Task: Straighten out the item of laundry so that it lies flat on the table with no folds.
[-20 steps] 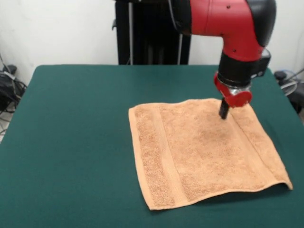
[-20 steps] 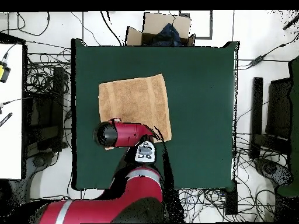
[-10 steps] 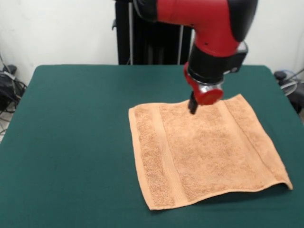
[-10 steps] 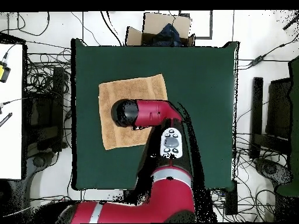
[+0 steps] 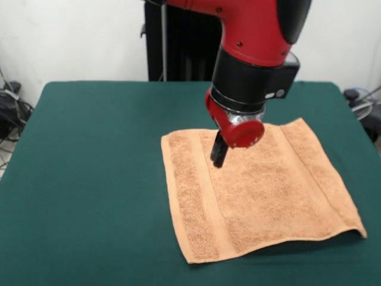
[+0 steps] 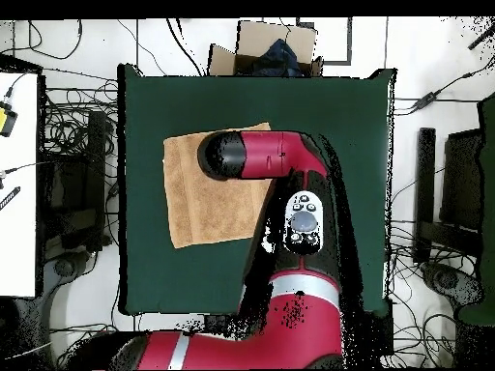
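Observation:
The item of laundry, an orange-tan towel [image 5: 268, 190], lies spread open on the green table [image 5: 89, 155], right of centre in the front view. Its woven bands run along the left and right sides. The near right corner [image 5: 357, 228] sits slightly raised over a shadow. My gripper [image 5: 218, 156] hangs well above the towel's far left part, its black fingers pressed together and holding nothing. In the overhead view the red arm [image 6: 261, 155] covers the towel's [image 6: 198, 208] upper right part and hides the gripper.
A cardboard box [image 6: 276, 50] stands beyond the table's [image 6: 338, 126] top edge in the overhead view. Cables cover the floor all round, and a white desk [image 6: 14, 193] is at the left. Dark cables [image 5: 9, 113] lie left of the table in the front view.
My arm has swung from the towel's far right corner leftward and nearer, across to its far left part. The towel keeps its spread shape, its far right corner now uncovered.

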`<state>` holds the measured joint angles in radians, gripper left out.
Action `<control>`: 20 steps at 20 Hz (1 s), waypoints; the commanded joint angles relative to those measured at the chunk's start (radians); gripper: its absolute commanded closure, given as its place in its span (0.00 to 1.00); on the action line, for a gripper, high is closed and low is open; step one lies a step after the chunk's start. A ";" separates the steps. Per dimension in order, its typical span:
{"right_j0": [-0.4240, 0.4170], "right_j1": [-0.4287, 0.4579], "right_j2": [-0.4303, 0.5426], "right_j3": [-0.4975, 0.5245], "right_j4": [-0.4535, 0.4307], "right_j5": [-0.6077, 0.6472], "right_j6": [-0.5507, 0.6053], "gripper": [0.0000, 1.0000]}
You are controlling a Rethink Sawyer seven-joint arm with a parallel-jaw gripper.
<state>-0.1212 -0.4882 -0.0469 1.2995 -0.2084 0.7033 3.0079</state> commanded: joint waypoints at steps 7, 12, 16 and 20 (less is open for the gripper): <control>-0.006 0.061 0.137 -0.214 -0.072 0.263 -0.299 1.00; -0.026 0.081 0.169 -0.208 -0.056 0.248 -0.295 1.00; -0.047 0.096 0.196 -0.230 -0.052 0.246 -0.313 1.00; -0.048 0.112 0.205 -0.245 -0.060 0.234 -0.305 1.00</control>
<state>-0.1448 -0.4581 0.0343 1.0245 -0.2363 0.8856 3.0077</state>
